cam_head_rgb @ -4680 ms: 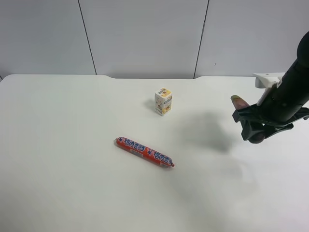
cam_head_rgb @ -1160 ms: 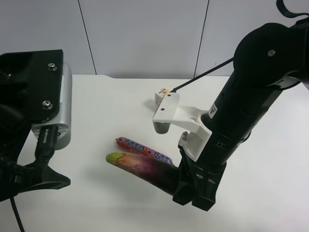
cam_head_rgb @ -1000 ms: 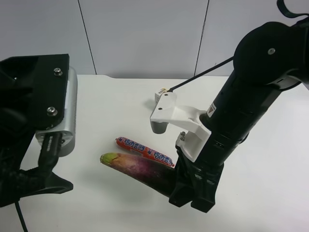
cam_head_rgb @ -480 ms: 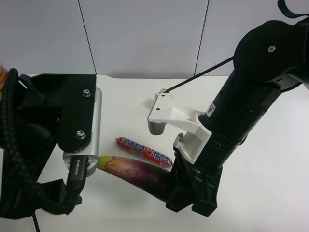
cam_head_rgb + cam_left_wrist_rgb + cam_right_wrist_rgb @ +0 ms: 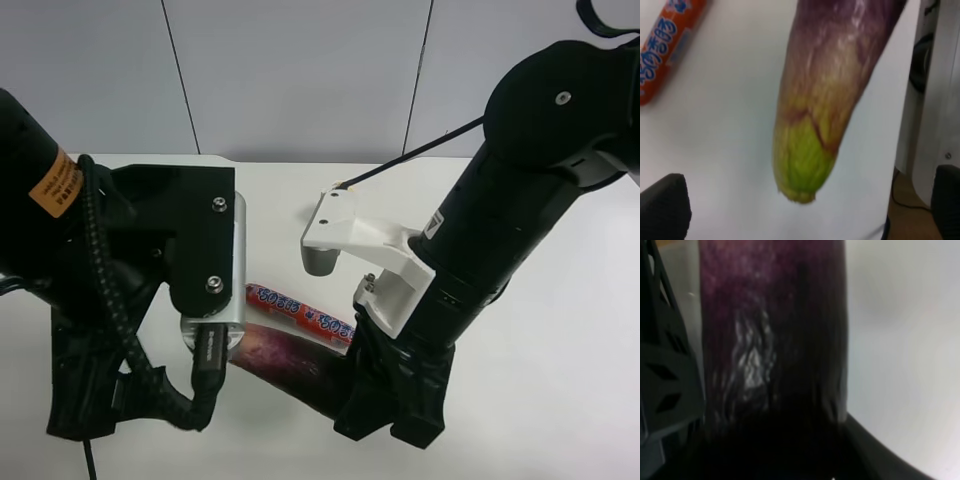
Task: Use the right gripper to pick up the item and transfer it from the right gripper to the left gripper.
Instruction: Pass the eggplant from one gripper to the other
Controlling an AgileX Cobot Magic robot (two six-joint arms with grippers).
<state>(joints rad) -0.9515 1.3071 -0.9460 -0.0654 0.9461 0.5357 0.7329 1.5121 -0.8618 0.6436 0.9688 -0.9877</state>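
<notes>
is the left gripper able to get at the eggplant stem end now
Probably yes: the eggplant points its stem end between the open jaws of the left gripper; the right gripper holds only the thick end.

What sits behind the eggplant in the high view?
The red sausage stick lies on the table just beyond the eggplant. The right arm covers what is farther back.

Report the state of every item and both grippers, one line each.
eggplant, gripped at its dark end, stem end free
right gripper, jaws shut on the eggplant
left gripper, jaws open, stem tip between them, not gripped
sausage stick, lying flat on the table, no jaws on it
</notes>
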